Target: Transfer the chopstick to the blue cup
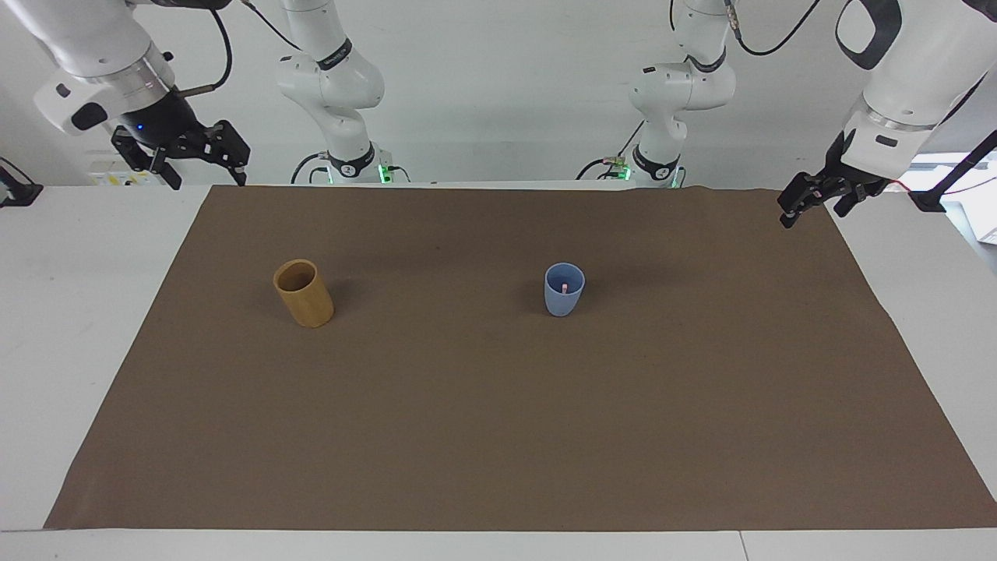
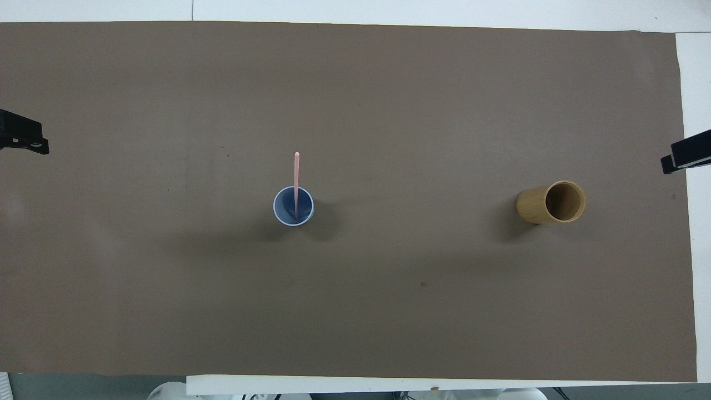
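Note:
The blue cup (image 1: 564,291) stands upright near the middle of the brown mat; it also shows in the overhead view (image 2: 293,206). One pale pink chopstick (image 2: 296,173) stands in it, and its tip shows inside the rim in the facing view (image 1: 565,287). My right gripper (image 1: 206,179) hangs open and empty over the table edge at the right arm's end, apart from the cups; its tip shows in the overhead view (image 2: 685,156). My left gripper (image 1: 814,212) waits open and empty over the mat's corner at the left arm's end, and shows in the overhead view (image 2: 23,139).
A taller tan cup (image 1: 304,294) stands empty on the mat (image 1: 498,436) toward the right arm's end, level with the blue cup; it also shows in the overhead view (image 2: 551,202). White table borders the mat on all sides.

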Motion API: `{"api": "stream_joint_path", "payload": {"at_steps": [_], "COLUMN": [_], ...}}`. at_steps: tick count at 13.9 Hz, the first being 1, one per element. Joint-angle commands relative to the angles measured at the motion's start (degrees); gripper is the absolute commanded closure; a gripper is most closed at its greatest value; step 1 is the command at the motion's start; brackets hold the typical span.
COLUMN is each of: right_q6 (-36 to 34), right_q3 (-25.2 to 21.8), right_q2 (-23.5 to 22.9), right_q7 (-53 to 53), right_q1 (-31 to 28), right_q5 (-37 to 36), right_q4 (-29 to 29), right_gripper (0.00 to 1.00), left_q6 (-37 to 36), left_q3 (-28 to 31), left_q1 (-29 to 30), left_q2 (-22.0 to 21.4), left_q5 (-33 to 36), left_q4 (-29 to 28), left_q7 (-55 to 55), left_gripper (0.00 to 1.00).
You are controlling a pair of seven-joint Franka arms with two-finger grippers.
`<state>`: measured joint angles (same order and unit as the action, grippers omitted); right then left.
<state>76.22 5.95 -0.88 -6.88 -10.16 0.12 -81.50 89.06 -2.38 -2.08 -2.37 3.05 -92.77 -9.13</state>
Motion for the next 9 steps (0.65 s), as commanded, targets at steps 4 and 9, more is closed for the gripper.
{"api": "stream_joint_path", "payload": {"at_steps": [4, 9], "right_q6": [-0.5, -0.5], "right_q3": [-10.3, -11.7], "right_q2": [2.5, 2.8], "right_q7": [0.2, 0.3], "right_q1": [11.4, 13.1], "right_q5": [-1.3, -1.3], "right_q4": [-2.3, -2.4], "right_gripper": [0.00, 0.00], "left_q6": [-0.9, -0.7], "left_q3": [0.1, 0.0], "left_q1": [-0.2, -0.3], "left_q2": [-0.4, -0.4], "left_q5": [0.8, 0.6], "left_q4": [-0.1, -0.1], "left_q7": [-0.1, 0.2], "left_gripper": [0.00, 0.00]}}
